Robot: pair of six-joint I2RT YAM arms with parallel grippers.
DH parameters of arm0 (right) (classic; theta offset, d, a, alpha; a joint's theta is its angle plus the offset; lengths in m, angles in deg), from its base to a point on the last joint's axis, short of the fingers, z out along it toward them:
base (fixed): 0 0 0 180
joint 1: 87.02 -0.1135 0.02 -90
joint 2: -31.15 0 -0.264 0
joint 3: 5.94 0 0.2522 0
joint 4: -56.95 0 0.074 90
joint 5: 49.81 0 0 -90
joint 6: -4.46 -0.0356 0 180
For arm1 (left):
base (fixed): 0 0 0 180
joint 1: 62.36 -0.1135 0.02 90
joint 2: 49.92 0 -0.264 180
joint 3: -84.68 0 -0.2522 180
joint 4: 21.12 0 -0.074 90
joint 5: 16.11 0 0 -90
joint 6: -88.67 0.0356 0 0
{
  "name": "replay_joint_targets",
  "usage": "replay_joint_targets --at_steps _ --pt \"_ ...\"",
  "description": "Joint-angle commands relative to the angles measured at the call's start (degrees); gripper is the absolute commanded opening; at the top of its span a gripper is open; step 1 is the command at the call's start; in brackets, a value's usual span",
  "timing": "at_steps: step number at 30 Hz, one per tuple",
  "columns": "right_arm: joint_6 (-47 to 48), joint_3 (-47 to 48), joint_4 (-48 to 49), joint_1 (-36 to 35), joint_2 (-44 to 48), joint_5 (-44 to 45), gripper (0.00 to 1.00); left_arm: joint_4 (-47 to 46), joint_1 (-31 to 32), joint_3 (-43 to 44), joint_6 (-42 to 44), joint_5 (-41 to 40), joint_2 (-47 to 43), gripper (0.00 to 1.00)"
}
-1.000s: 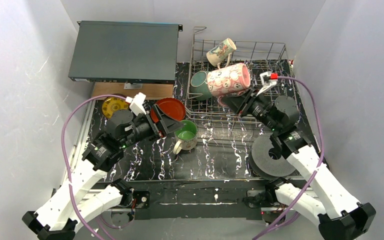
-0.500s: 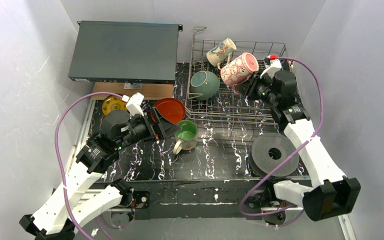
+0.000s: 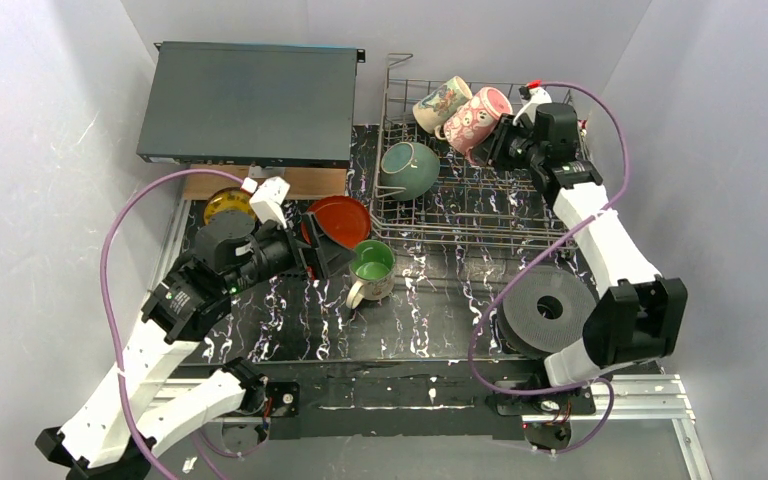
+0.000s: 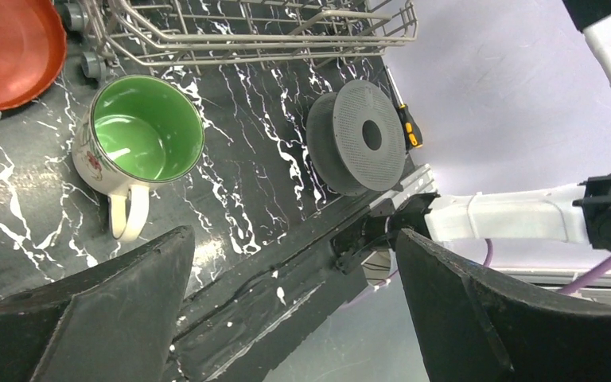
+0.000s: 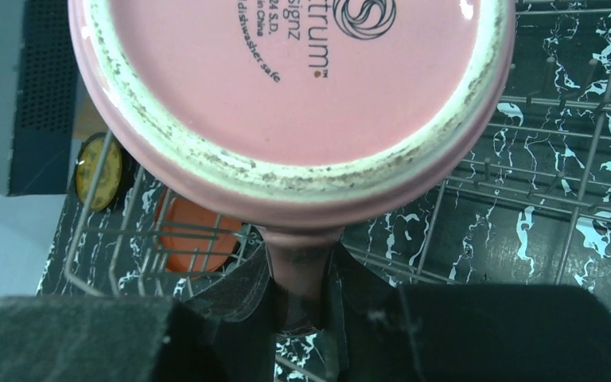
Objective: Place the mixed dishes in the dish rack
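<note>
Above the dish rack's (image 3: 430, 236) far side, the pink mug (image 3: 480, 115) is pinched by its handle in the right claw (image 5: 298, 294), apparently for placing, while the left claw (image 4: 294, 263) is spread empty.

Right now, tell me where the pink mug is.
Top view: the pink mug is at the back of the dish rack, its handle in the right gripper, just right of the floral mug.
</note>
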State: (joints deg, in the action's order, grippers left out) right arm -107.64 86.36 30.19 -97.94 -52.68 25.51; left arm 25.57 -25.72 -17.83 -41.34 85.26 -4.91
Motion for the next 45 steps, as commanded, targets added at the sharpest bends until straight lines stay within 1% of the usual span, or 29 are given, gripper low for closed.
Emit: replay_joint_targets --at_steps 1,9,20,30,45 --pt "1.49 5.62 7.84 0.45 -1.68 -0.51 0.01 3.53 0.17 3.58 4.64 -0.63 0.44 0.98" --pt "6.11 8.09 6.4 1.42 -6.45 1.46 0.01 5.39 0.18 5.05 7.1 -3.01 1.29 0.98" --pt "10.68 12.52 3.87 1.35 -13.23 3.14 0.01 6.16 0.15 6.21 6.72 -3.28 2.28 0.98" --pt "14.04 11.98 3.94 0.89 -16.62 4.58 0.01 5.6 0.14 6.24 4.76 -2.76 3.43 0.98" --pt "21.32 11.42 1.2 -3.22 -19.7 13.03 0.01 5.22 0.11 6.05 3.27 -2.18 3.69 0.98"
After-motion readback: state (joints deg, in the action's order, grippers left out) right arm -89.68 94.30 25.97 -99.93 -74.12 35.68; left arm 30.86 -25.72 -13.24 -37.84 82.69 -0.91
